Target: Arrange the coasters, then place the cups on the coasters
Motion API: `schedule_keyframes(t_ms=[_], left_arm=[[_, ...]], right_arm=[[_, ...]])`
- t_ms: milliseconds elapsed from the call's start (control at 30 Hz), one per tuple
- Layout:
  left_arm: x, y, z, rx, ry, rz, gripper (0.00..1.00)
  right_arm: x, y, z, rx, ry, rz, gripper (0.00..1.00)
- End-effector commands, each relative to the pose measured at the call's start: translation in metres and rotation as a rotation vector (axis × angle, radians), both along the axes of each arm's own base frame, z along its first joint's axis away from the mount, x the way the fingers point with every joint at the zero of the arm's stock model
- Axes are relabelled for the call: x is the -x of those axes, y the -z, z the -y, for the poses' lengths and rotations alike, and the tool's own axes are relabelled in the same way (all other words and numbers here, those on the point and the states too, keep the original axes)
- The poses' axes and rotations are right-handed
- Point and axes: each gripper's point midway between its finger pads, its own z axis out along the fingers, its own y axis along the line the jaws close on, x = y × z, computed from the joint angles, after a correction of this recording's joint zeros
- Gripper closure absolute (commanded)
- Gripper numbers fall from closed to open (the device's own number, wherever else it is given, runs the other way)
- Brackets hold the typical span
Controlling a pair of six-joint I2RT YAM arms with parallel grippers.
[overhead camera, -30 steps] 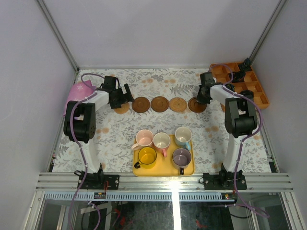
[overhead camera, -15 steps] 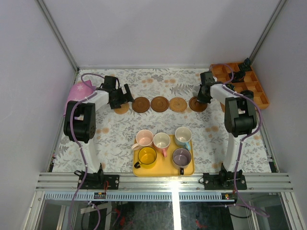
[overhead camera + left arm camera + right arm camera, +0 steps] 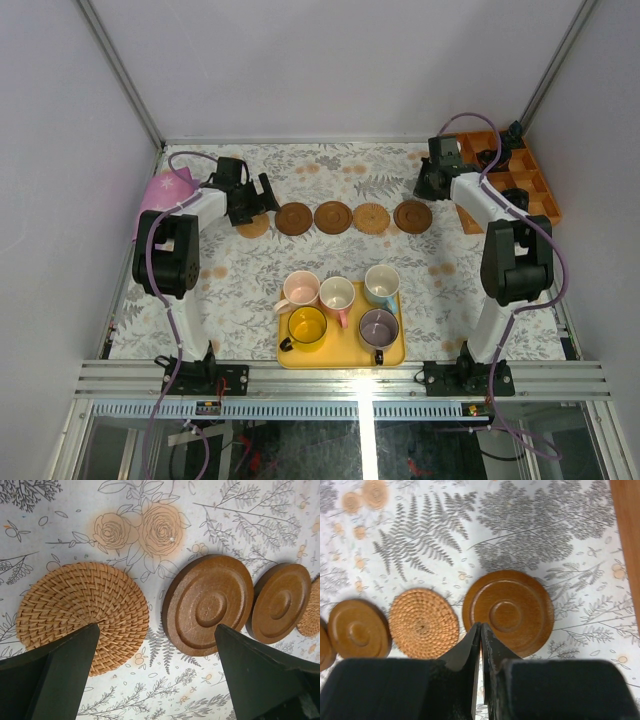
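Coasters in a row, cups waiting on the tray.

Your five coasters (image 3: 333, 217) lie in a line across the table (image 3: 240, 290), gapped so that each can take a cup. Your right gripper (image 3: 479, 626) is pinched closed on nothing raised above and behind the dark coaster (image 3: 507, 612) at the right end, probably for nudging. Your left gripper (image 3: 156, 626) hangs spread wide and empty over the woven coaster (image 3: 82, 615) at the left end. All five cups (image 3: 337, 295) sit bunched on the yellow tray (image 3: 345, 359), none on a coaster.
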Motion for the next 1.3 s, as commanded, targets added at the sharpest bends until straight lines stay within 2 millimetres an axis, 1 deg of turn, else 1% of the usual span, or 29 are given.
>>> schedule_keyframes(t_ms=[0, 33, 100, 133, 300, 367, 400, 567, 733, 867, 1067, 1267], left_arm=[[-0.028, -0.048, 0.001, 0.022, 0.015, 0.164, 0.00], [-0.029, -0.051, 0.001, 0.025, 0.014, 0.169, 0.00], [-0.030, -0.053, 0.003, 0.035, 0.019, 0.178, 0.00], [-0.031, -0.055, 0.004, 0.042, 0.024, 0.183, 0.00], [-0.031, -0.063, 0.009, 0.075, 0.034, 0.205, 0.00], [-0.029, -0.064, 0.011, 0.082, 0.038, 0.210, 0.00], [-0.028, -0.064, 0.011, 0.083, 0.039, 0.209, 0.00], [-0.022, -0.061, 0.012, 0.091, 0.041, 0.196, 0.00], [-0.016, -0.057, 0.013, 0.104, 0.044, 0.180, 0.00], [-0.014, -0.055, 0.014, 0.107, 0.044, 0.173, 0.00], [-0.013, -0.053, 0.015, 0.113, 0.044, 0.167, 0.00], [-0.011, -0.052, 0.015, 0.116, 0.046, 0.163, 0.00]], right_arm=[[-0.008, -0.029, -0.031, -0.053, -0.129, 0.090, 0.92], [-0.008, -0.025, -0.039, -0.059, -0.156, 0.079, 0.93], [-0.005, -0.018, -0.056, -0.071, -0.211, 0.060, 0.99], [-0.005, -0.015, -0.064, -0.077, -0.235, 0.050, 1.00], [-0.003, -0.002, -0.102, -0.094, -0.334, 0.026, 1.00], [-0.003, 0.004, -0.114, -0.106, -0.358, 0.015, 1.00], [-0.004, 0.004, -0.118, -0.112, -0.364, 0.016, 1.00], [-0.007, 0.016, -0.135, -0.134, -0.395, -0.009, 1.00], [-0.005, 0.031, -0.145, -0.143, -0.415, -0.048, 1.00], [0.000, 0.044, -0.148, -0.142, -0.424, -0.079, 1.00], [0.009, 0.063, -0.147, -0.132, -0.425, -0.125, 1.00], [0.016, 0.074, -0.137, -0.100, -0.401, -0.146, 1.00]])
